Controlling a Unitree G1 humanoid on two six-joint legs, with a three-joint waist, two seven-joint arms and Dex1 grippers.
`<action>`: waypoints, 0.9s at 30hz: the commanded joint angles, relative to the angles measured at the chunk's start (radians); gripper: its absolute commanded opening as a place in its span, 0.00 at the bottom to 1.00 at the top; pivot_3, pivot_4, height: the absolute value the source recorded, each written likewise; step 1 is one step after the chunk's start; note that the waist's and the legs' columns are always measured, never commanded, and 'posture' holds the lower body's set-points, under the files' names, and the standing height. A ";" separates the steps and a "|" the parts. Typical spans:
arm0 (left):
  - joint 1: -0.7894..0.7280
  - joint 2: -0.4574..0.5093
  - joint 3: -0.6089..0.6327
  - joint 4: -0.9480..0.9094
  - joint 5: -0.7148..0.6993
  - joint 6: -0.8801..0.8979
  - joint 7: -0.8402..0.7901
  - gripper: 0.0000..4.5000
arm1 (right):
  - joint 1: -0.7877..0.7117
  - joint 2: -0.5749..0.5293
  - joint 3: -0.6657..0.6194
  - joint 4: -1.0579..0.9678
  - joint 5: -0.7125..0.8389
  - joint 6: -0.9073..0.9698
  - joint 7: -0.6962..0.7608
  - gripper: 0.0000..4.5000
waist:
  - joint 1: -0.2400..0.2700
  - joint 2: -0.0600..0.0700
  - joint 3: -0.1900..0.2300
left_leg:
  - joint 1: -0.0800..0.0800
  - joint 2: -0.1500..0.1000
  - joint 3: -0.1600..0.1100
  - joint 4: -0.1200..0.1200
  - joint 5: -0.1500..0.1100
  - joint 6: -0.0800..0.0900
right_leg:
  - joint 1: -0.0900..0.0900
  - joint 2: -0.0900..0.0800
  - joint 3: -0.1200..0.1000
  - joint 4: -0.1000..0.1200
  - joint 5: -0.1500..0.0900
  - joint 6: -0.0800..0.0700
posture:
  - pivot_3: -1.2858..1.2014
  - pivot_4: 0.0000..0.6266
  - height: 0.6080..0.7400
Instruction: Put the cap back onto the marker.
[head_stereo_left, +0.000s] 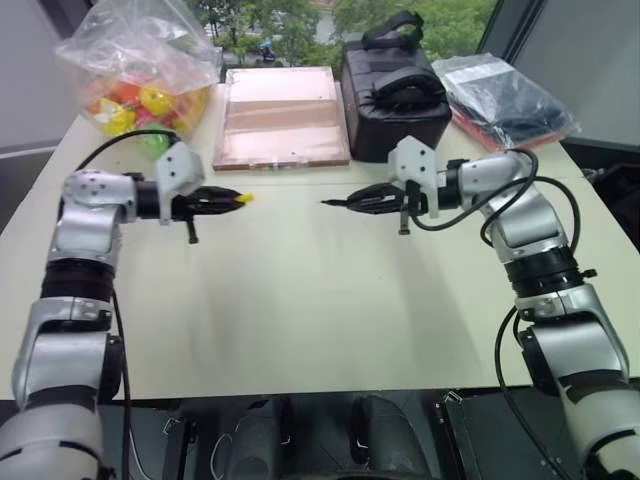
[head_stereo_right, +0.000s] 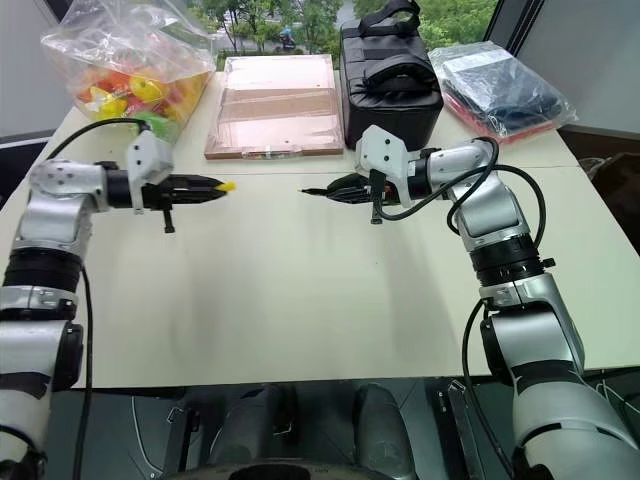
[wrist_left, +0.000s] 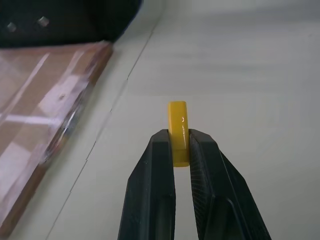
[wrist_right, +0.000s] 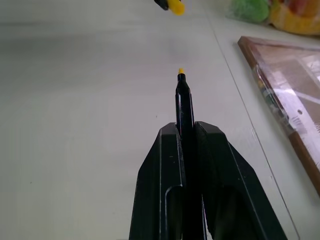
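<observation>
Both arms are raised above the pale surface, and the two pincers face each other across a clear gap.

Left pincer: closed on the cap. About half of the cap projects beyond the fingertips. In the head view the cap sits at roughly 10 o'clock from the surface centre.

Right pincer: closed on the marker. The marker is clamped along its barrel, and its small yellow tip points toward the cap. In the head view it sits at roughly 1 o'clock from the surface centre.

Step in hand, as judged: align the two parts, then push them together.

1. Bring the marker tip and the cap onto one common line before closing the gap.
2. Which end of the cap is open cannot be told; confirm that the open end faces the tip.
3. Advance slowly and straight. An angled approach is likely to push the cap sideways out of the fingers.
4. Keep both grips firm until the cap seats.
</observation>
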 joint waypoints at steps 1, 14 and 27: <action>-0.037 -0.005 -0.024 -0.084 -0.029 0.041 -0.037 0.01 | -0.039 -0.002 -0.011 -0.014 0.002 -0.027 0.011 0.00 | 0.000 0.000 0.000 | 0.000 0.000 0.000 0.000 0.000 0.000 | 0.000 0.000 0.000 0.000 0.000 0.000 | 0.52 0.24 1.00; -0.100 -0.070 -0.059 0.037 0.004 -0.052 -0.020 0.01 | -0.043 0.018 -0.014 -0.011 -0.008 -0.030 -0.016 0.00 | 0.005 0.000 0.000 | -0.001 0.000 -0.001 0.002 0.000 0.001 | 0.000 0.000 0.000 0.000 0.000 0.000 | 0.52 0.24 1.00; -0.132 -0.137 -0.065 0.114 0.018 -0.091 0.012 0.01 | -0.035 0.045 -0.005 -0.035 -0.004 -0.014 -0.020 0.00 | 0.003 0.000 0.000 | -0.001 0.000 -0.001 0.003 0.000 0.001 | 0.000 0.000 0.000 0.000 0.000 0.000 | 0.52 0.24 1.00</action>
